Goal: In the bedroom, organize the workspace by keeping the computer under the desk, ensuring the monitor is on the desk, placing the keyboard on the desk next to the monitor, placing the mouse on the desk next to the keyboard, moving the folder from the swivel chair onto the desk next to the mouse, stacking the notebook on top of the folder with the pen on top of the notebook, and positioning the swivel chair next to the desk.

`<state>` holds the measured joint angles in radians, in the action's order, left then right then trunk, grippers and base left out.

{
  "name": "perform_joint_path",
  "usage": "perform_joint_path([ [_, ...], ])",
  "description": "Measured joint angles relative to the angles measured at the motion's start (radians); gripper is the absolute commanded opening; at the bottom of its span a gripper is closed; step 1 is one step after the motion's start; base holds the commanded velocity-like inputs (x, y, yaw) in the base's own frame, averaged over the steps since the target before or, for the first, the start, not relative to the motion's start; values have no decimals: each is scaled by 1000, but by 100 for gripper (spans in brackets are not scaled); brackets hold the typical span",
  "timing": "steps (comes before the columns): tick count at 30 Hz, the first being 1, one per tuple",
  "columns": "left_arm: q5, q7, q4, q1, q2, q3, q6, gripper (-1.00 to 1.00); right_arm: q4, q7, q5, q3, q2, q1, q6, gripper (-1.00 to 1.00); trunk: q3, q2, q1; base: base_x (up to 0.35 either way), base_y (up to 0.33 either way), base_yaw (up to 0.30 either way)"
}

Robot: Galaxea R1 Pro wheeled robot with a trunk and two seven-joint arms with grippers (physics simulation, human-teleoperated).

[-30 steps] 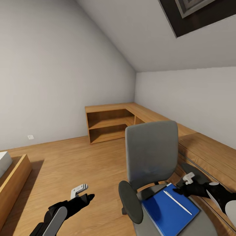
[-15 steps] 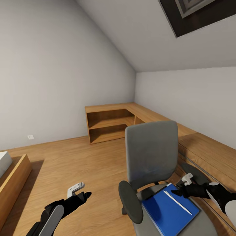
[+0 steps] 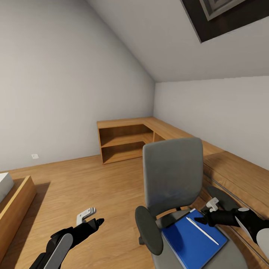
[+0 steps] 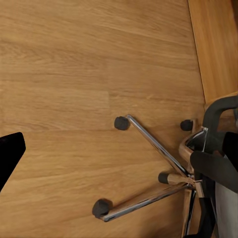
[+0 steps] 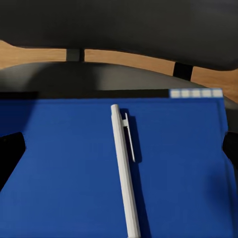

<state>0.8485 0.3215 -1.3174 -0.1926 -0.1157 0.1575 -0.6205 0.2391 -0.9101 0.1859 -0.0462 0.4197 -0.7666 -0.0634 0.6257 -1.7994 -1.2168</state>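
The grey swivel chair [image 3: 172,175] stands at the right of the head view, its back toward the room. A bright blue folder [image 3: 186,239] lies flat on its seat, and a white pen [image 3: 202,231] rests on the folder. My right gripper [image 3: 201,218] hovers open just above the folder's far edge, near the pen's tip. In the right wrist view the folder [image 5: 64,173] and pen [image 5: 124,173] lie between its spread fingertips [image 5: 11,148]. My left gripper [image 3: 98,222] hangs open low over the floor, left of the chair. Its wrist view looks down on the chair's metal star base [image 4: 153,148].
A low light-wood L-shaped cabinet [image 3: 123,138] fills the far corner and runs along the right wall [image 3: 239,172], close behind the chair. A wooden box frame [image 3: 15,201] sits at the left edge. Plank floor [image 3: 93,179] lies open between them. A skylight [image 3: 224,15] is overhead.
My left gripper has drifted left. My right gripper has lowered a little toward the folder. The chair, folder and pen have not moved.
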Motion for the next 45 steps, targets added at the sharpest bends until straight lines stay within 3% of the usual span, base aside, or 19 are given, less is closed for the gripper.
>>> perform_joint_path([
  [9,0,0,0,0,0,0,0,100,0,-12,0,0,0,0,0,100,0,0,0,0,0,0],
  [12,-1,0,-17,0,13,7,0,100,17,-11,0,6,-17,1,-15,100,0,0,0,0,0,0],
  [19,-1,0,-16,0,20,6,0,100,22,-16,-2,5,-25,0,-52,100,0,0,0,0,0,0],
  [39,-2,0,-14,0,28,7,0,100,-5,-23,-9,4,-32,0,51,100,0,0,0,0,0,0],
  [45,-2,0,-14,0,28,7,0,100,-5,-23,-10,4,-32,0,52,100,0,0,0,0,0,0],
])
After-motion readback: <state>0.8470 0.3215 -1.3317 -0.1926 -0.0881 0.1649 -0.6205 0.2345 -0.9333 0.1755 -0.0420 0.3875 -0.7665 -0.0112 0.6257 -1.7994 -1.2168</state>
